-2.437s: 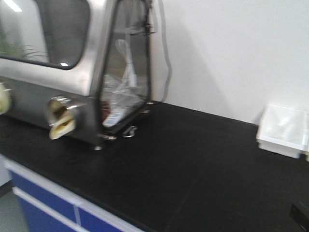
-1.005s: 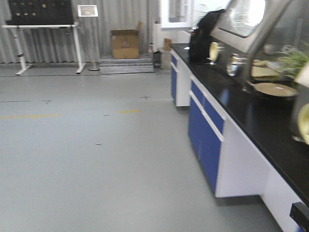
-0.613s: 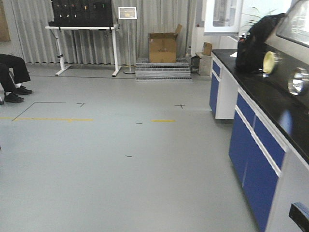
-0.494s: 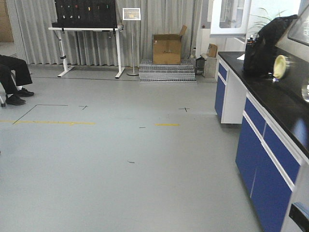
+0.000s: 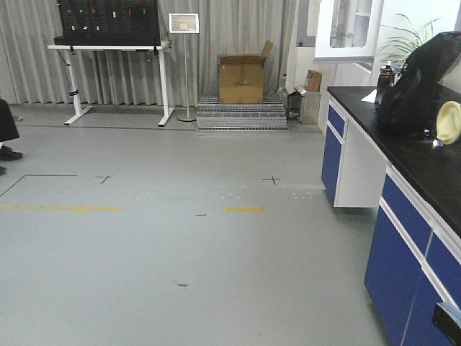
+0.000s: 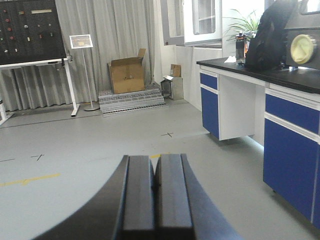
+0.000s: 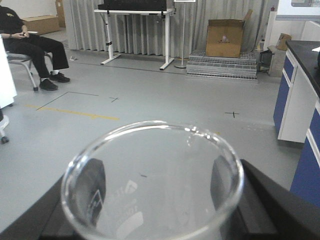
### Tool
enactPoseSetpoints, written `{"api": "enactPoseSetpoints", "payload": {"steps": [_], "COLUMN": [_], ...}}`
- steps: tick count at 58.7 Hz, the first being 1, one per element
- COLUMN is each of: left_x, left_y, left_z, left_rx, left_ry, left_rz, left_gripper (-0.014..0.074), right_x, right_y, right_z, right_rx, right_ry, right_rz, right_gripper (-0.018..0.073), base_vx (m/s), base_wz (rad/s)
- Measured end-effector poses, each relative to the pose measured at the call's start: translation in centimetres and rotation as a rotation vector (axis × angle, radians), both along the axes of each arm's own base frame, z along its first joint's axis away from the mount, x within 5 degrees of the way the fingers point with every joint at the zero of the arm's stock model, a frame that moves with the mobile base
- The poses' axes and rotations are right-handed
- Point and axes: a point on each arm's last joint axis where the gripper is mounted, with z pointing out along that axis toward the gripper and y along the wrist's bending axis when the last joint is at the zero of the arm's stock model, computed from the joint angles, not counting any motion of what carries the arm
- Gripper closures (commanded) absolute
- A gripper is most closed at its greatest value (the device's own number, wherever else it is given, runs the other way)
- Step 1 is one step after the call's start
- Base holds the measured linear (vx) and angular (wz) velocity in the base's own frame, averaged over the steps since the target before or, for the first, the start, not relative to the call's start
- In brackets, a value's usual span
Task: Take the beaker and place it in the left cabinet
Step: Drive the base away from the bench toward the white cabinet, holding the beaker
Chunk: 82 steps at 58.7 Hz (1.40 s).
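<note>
Beaker (image 7: 150, 200) is clamped upright in the right gripper (image 7: 157, 184). One dark finger (image 7: 93, 184) is seen through the glass at each side. The beaker's base is cut off by the lower edge, and its white markings cannot be read. The left gripper (image 6: 155, 187) is seen pressed together, with nothing between its fingers.

The front view has swung away from the white wall and now looks along the long black worktop (image 5: 432, 173). The shiny steel box with round holes filled 10 o'clock before; now only one pale yellow round hole (image 5: 449, 122) shows at 3 o'clock. Smooth grey floor (image 5: 180, 245) now fills the middle. The sitting person's black trouser leg (image 5: 6, 119) has slid to the 9 o'clock edge. The floppy black backpack (image 5: 418, 86) looks bigger, at 2 o'clock.
</note>
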Motion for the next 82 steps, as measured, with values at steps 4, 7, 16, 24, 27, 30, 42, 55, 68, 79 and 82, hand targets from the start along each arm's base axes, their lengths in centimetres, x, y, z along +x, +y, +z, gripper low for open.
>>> {"api": "enactPoseSetpoints", "payload": {"steps": [4, 7, 16, 24, 27, 30, 42, 55, 68, 79, 82], "left_x": [0.0, 0.0, 0.0, 0.0, 0.0, 0.0, 0.0, 0.0, 0.0, 0.0, 0.0], "left_y": [0.0, 0.0, 0.0, 0.0, 0.0, 0.0, 0.0, 0.0, 0.0, 0.0, 0.0], "left_z": [0.0, 0.0, 0.0, 0.0, 0.0, 0.0, 0.0, 0.0, 0.0, 0.0, 0.0], "left_rx": [0.0, 0.0, 0.0, 0.0, 0.0, 0.0, 0.0, 0.0, 0.0, 0.0, 0.0], "left_ry": [0.0, 0.0, 0.0, 0.0, 0.0, 0.0, 0.0, 0.0, 0.0, 0.0, 0.0], "left_rz": [0.0, 0.0, 0.0, 0.0, 0.0, 0.0, 0.0, 0.0, 0.0, 0.0, 0.0], "left_gripper": [0.0595, 0.0595, 0.0595, 0.0595, 0.0595, 0.0595, 0.0595, 0.0595, 0.0595, 0.0596, 0.0596], "right_x": [0.0, 0.0, 0.0, 0.0, 0.0, 0.0, 0.0, 0.0, 0.0, 0.0, 0.0], "right_y": [0.0, 0.0, 0.0, 0.0, 0.0, 0.0, -0.01, 0.0, 0.0, -0.01, -0.01], "right_z": [0.0, 0.0, 0.0, 0.0, 0.0, 0.0, -0.01, 0.0, 0.0, -0.01, -0.01], "right_rx": [0.0, 0.0, 0.0, 0.0, 0.0, 0.0, 0.0, 0.0, 0.0, 0.0, 0.0], "right_ry": [0.0, 0.0, 0.0, 0.0, 0.0, 0.0, 0.001, 0.0, 0.0, 0.001, 0.001], "right_rz": [0.0, 0.0, 0.0, 0.0, 0.0, 0.0, -0.001, 0.0, 0.0, -0.001, -0.001], "right_gripper": [0.0565, 0.0565, 0.0565, 0.0565, 0.0565, 0.0565, 0.0565, 0.0565, 0.0565, 0.0565, 0.0565], "base_vx": [0.68, 0.69, 0.7, 0.72, 0.73, 0.74, 0.75, 0.77, 0.77, 0.75, 0.75], "base_wz": [-0.1, -0.1, -0.06, 0.0, 0.03, 0.03, 0.02, -0.01, -0.03, 0.06, 0.11]}}
